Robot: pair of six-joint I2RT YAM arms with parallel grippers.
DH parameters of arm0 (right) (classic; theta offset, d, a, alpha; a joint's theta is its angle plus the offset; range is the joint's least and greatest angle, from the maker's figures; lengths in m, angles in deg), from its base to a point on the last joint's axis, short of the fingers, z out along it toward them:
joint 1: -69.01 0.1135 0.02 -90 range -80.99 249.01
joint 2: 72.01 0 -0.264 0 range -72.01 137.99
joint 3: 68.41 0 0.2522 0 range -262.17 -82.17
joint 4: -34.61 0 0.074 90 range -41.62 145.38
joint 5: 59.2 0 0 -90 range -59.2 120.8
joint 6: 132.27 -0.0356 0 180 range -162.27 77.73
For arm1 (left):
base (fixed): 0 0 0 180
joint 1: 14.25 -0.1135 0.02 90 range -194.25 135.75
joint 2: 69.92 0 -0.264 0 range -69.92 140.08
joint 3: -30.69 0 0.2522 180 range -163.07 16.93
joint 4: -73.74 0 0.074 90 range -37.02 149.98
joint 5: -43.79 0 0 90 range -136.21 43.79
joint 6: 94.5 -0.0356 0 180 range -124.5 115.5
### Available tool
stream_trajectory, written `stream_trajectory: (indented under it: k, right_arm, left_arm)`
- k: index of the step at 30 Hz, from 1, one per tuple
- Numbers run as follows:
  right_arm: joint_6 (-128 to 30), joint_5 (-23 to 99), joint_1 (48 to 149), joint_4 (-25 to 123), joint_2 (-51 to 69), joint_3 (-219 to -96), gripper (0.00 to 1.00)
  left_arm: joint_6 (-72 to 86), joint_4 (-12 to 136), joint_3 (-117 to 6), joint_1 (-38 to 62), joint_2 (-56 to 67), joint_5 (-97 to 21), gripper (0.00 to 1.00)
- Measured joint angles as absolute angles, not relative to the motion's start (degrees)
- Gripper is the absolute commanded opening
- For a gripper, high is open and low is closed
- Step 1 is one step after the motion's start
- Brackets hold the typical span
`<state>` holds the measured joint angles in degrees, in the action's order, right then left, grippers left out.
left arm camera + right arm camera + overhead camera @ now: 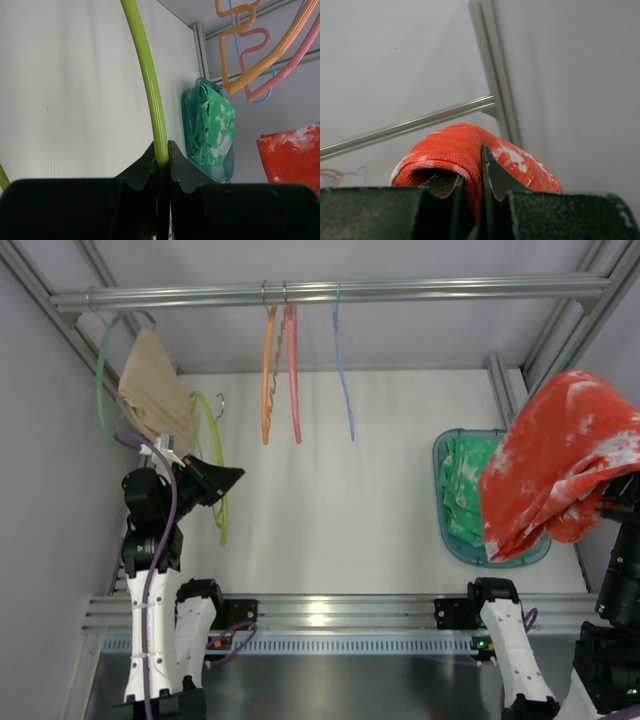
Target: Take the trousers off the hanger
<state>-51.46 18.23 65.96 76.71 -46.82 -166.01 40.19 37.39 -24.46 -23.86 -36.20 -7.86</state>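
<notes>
Pressed tight on a thin, glossy lime hanger [150, 85], the black jaws of the left gripper [161, 150] fill the bottom of the left wrist view, and the smooth round rod curves up from between them. The right gripper [470, 162] has its jaws pinching a rolled fold of the trousers [452, 142], coarse red-orange cloth flecked with white. Only the overhead view shows the two well apart: lime hanger at left near a tan garment [155, 390], trousers bunched in the air at far right, overlapping a teal tub [447, 530] of green-and-white cloth [465, 485] on the white surface [330, 510]. Farther back, an orange hanger [267, 380], a pink hanger [294, 380] and a blue hanger [343, 370] hang from a metal rail [420, 289].
</notes>
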Motion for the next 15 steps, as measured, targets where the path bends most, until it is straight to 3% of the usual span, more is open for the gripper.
stream_trajectory:
  k: [6, 15]
  right_arm:
    - [-46.24, 10.73, 58.73, 79.79, -47.84, -164.72, 0.00]
    - [-41.38, 4.30, 51.65, 84.08, -51.17, -152.45, 0.00]
  left_arm:
    - [40.95, 38.06, -24.55, -23.86, -36.29, -6.36, 0.00]
    - [42.20, 39.44, -24.55, -23.86, -37.58, -5.02, 0.00]
